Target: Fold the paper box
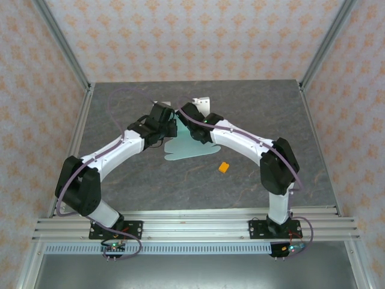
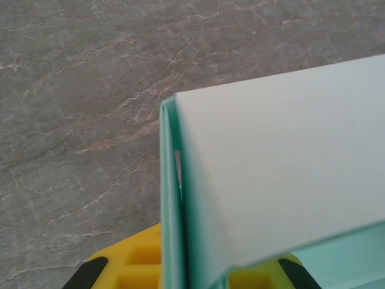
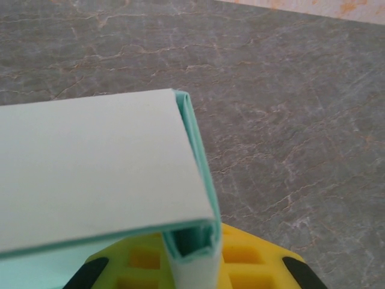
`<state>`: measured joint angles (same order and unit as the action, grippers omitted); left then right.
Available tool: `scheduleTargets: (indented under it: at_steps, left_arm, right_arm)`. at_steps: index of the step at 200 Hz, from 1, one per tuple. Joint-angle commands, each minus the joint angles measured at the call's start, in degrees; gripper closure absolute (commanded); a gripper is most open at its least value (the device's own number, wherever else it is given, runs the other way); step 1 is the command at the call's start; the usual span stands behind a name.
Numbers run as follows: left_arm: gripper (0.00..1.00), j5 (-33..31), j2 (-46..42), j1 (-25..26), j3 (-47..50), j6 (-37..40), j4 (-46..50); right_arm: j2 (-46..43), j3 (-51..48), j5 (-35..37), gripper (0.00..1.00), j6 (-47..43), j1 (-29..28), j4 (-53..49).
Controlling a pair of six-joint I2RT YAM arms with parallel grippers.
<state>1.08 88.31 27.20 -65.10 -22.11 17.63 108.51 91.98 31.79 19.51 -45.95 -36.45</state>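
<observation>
1. Pinching a folded edge of the pale mint-green thin-card paper box, the left gripper has its yellow fingers pressed together on the card.
2. The right gripper, also yellow-fingered, is closed on the opposite folded corner of the paper box.
3. The paper box sits up and to the left of the tiny orange block, apart from it, over the grey marbled table.
4. Its rounded lower flap is the part nearest the orange block.
5. Seen from above, the right gripper is the one closer to the orange block; the left gripper is farther left.
</observation>
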Motion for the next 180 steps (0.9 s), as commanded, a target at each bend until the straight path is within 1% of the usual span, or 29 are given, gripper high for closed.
scheduleTargets:
  at_steps: [1,31,65,77,100,130,151,180]
  left_arm:
    - [1.0,2.9,-4.1,1.1,2.9,-3.4,-1.7]
    - [1.0,4.5,-4.5,1.1,4.9,-6.2,-4.8]
    - [1.0,4.6,-4.3,1.1,5.3,-6.5,-5.6]
    - [1.0,4.7,-4.2,1.1,5.3,-6.6,-6.0]
    - [0.99,4.0,-3.8,1.1,4.9,-5.9,-5.4]
    - [0.99,1.2,-3.4,1.1,4.5,-4.6,-4.3]
    - [0.99,-0.9,-2.7,1.0,4.1,-3.7,-3.4]
    - [0.99,-2.5,-1.3,1.0,3.2,-2.7,-2.3]
  right_arm:
    - [2.5,2.4,13.4,0.88,1.0,2.1,-0.2]
    - [4.8,4.4,17.3,0.89,0.4,2.1,-1.4]
    - [4.8,3.9,16.8,0.89,-0.2,2.8,-0.3]
    - [4.1,3.0,13.3,0.88,0.0,3.3,0.8]
    - [0.8,-1.6,6.1,0.85,-2.6,3.5,7.6]
    - [-1.6,-3.8,-1.7,0.79,-4.7,4.1,9.2]
    - [-3.8,-5.9,-6.3,0.73,-5.4,4.4,9.9]
    - [-6.1,-8.1,-11.7,0.63,-6.0,4.8,10.0]
